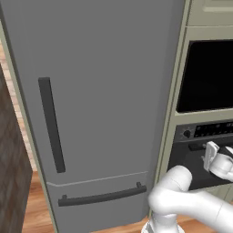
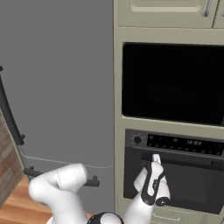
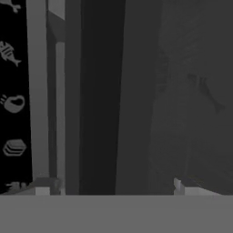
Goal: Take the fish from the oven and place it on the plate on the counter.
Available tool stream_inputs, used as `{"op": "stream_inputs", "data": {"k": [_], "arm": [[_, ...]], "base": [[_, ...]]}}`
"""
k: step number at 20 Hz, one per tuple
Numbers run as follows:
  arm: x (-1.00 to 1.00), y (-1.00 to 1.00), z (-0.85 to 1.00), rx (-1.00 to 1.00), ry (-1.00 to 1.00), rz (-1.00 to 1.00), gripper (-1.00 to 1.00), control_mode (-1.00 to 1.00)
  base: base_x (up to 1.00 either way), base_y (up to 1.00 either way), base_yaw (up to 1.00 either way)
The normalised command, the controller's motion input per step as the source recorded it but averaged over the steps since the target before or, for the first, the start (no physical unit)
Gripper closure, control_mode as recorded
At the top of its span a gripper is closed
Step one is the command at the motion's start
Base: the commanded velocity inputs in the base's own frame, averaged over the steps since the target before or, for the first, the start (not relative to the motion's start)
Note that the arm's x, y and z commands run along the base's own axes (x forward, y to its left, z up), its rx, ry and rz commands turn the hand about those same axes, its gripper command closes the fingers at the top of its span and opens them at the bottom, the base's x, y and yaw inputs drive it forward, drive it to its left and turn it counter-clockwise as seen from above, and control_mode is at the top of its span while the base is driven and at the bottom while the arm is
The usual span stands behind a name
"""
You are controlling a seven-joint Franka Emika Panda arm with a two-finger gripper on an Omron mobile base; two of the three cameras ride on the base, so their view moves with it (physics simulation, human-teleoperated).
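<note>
Right base view: gripper (image 2: 156,158) sits up against the oven (image 2: 175,183), at the dark bar handle (image 2: 192,161) along the top of its closed door, just under the control strip (image 2: 175,142). Strip is glossy black with one round knob at its left end and a row of small pale marks. Door panel is dark and smooth; frame around it is matte beige. Above the tool, the microwave (image 2: 173,83) shows a flat black window. To the tool's left stands the fridge (image 2: 57,87), plain grey, smooth, with slim dark bar handles.

Left base view: gripper (image 1: 213,157) is at the right edge, pale and rounded, partly cut off by the frame; oven (image 1: 200,154) only half seen. Floor below is warm wood planking.

Hand view: camera rolled sideways. Fingertips (image 3: 182,186) stand wide apart, one at each lower corner, nothing between them; jaws released. The handle (image 3: 100,95) runs as a broad black band straight ahead between the tips. Past it on one side, white icons of the control strip (image 3: 13,104). On the other side, through the dim glass, a faint slim shape that may be the fish (image 3: 207,93); too murky to be sure. Rack detail inside hard to make out.
</note>
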Motion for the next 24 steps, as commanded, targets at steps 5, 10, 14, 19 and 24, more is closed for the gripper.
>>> {"op": "stream_inputs", "data": {"k": [5,10,14,19,24], "arm": [[0.14,-0.2,-0.02,0.0,-0.01,0.0,-1.0,-1.0],[0.01,-0.2,0.0,0.01,-0.08,0.0,-1.0,-1.0],[0.38,0.0,-0.04,0.06,-0.06,0.0,-1.0,-1.0],[0.52,-0.01,0.0,0.04,-0.04,0.0,-1.0,-1.0],[0.45,-0.01,0.0,0.01,-0.01,0.0,1.0,-1.0]], "base": [[0.0,0.0,0.0],[0.0,0.0,0.0],[0.0,0.0,0.0],[0.0,0.0,0.0],[0.0,0.0,0.0]]}}
